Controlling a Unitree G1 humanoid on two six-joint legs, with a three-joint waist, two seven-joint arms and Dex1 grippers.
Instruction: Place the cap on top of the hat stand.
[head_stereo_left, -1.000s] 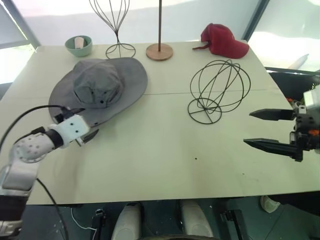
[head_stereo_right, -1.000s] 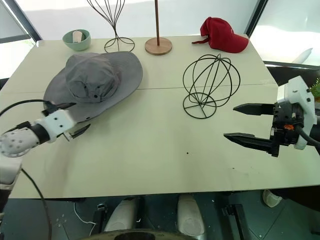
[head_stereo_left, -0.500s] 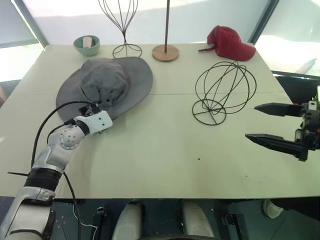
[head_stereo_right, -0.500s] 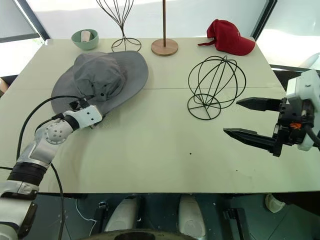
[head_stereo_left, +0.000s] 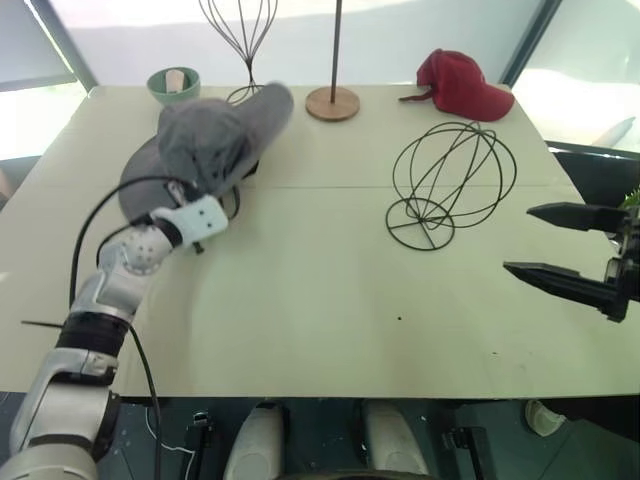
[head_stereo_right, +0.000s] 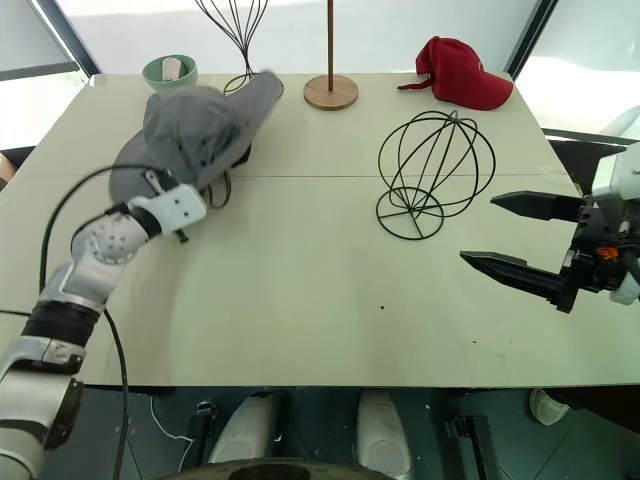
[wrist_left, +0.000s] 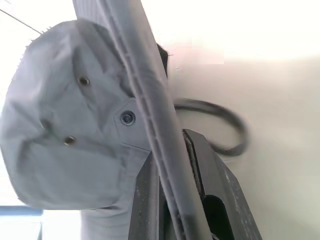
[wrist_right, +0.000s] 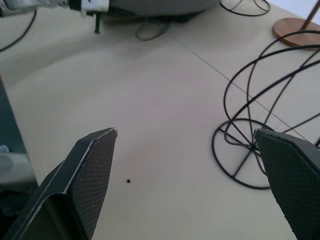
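Left claw (wrist_left: 170, 200) just clamped onto the cap (head_stereo_left: 205, 140) brim and it's lifting off the desk (head_stereo_left: 300, 290) near the far-left corner. Hat stand (head_stereo_left: 450, 180) next; right claw (head_stereo_right: 525, 235) hangs wide open, empty.

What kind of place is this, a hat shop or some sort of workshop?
Probably a test bench, not a shop. A plain pale table by bright windows holds a few hat props: a wire globe hat stand, a grey cap gripped by the left gripper, and a red baseball cap.

Likely a lab or test room: a plain pale tabletop (head_stereo_left: 320, 290) by bright windows, set with wire hat stands (head_stereo_left: 452, 185) (display props).
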